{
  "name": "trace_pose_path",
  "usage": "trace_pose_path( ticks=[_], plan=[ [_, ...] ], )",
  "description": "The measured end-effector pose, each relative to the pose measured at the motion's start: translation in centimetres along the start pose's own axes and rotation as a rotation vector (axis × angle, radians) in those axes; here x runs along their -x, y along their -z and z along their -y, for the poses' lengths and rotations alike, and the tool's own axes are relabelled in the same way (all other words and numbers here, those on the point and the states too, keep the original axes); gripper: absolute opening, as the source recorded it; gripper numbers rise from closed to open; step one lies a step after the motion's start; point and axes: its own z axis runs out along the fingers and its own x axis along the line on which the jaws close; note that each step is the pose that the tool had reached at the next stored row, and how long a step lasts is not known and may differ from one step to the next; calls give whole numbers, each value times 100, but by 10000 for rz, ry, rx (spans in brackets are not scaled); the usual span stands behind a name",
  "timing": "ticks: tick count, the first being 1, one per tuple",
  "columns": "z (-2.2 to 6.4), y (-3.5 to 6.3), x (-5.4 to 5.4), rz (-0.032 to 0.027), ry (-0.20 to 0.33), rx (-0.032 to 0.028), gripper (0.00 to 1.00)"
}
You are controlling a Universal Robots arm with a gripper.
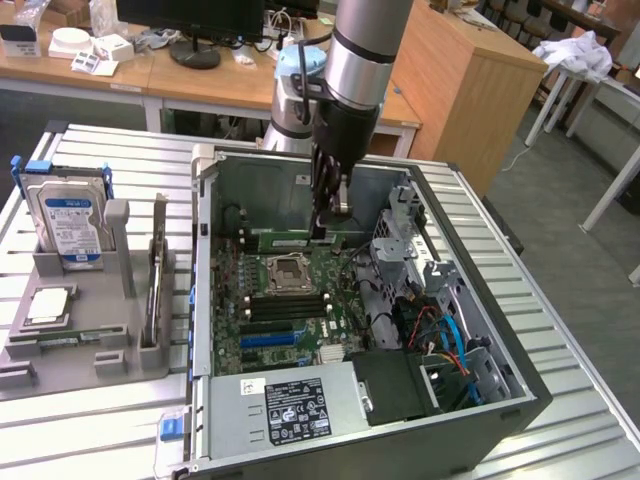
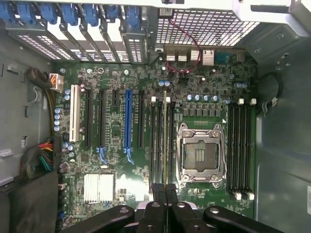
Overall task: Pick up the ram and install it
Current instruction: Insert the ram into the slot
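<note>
This looks like a robotics lab or a technical workroom. A robot arm (image 1: 355, 60) stands over an open computer case (image 1: 270, 190) on a ribbed metal worktop (image 1: 110, 150) in the middle of the exterior view. At the left of the frame, a grey fixture (image 1: 90, 345) holds a hard drive (image 1: 68, 225) and other parts. In the upper left, wooden desks (image 1: 210, 85) carry a monitor (image 1: 190, 15) and small white boxes (image 1: 100, 47). In the upper right stand a wooden cabinet (image 1: 460, 90) and white tables (image 1: 556, 100) on a grey floor (image 1: 545, 200).

No text legible. Print noted on hard drive label (image 1: 68, 225) and power supply sticker (image 1: 297, 410) — too small to be read.
</note>
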Motion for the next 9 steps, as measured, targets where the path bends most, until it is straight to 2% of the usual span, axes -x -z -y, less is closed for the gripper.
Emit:
trace_pose_path(
  ticks=[9],
  plan=[
    [3, -103, -3, 3, -145, -4, 12]
  ],
)
